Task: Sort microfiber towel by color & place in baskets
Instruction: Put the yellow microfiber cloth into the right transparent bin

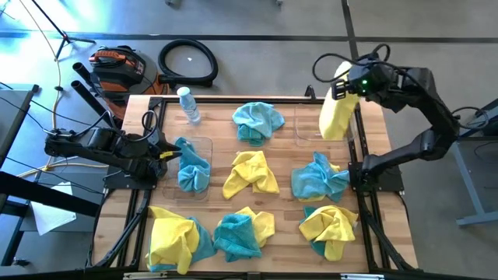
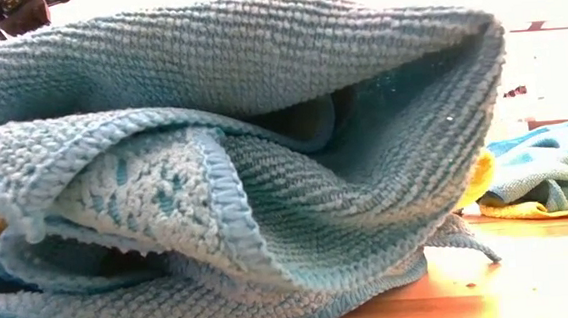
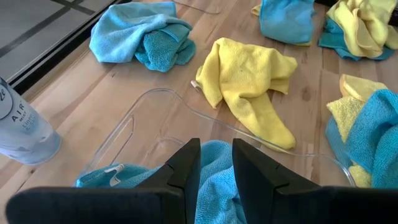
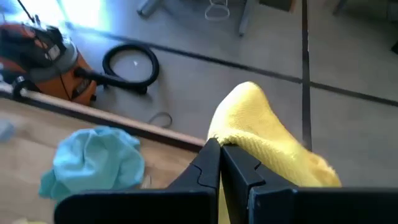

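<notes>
Several yellow and teal microfiber towels lie bunched on the wooden table [image 1: 284, 159]. One teal towel [image 1: 193, 167] lies inside the left clear basket [image 3: 155, 94]. My left gripper [image 1: 170, 153] is open at that basket's left side, and its fingers are over this teal towel [image 3: 216, 180]. My right gripper [image 1: 342, 87] is shut on a yellow towel [image 1: 336, 117] high over the table's far right part, beside the faint right basket [image 1: 309, 124]. In the low view a teal towel [image 2: 262, 130] fills most of the picture. My left gripper has teal cloth [image 3: 216, 186] showing in the gap between its fingers [image 3: 186, 171]; whether they touch it, I cannot tell. My right gripper pinches a bunched top part of the yellow towel [image 4: 249, 124] between its two fingers. The towel is lifted clear and hangs slack below the gripper.
A clear water bottle [image 1: 188, 105] lies near the table's far left corner, beside the left basket. Towel heaps line the near edge [image 1: 237, 233] and the middle [image 1: 250, 173]. Beyond the far edge, a vacuum [image 1: 117, 66] and a hose coil [image 1: 187, 62] sit on the floor.
</notes>
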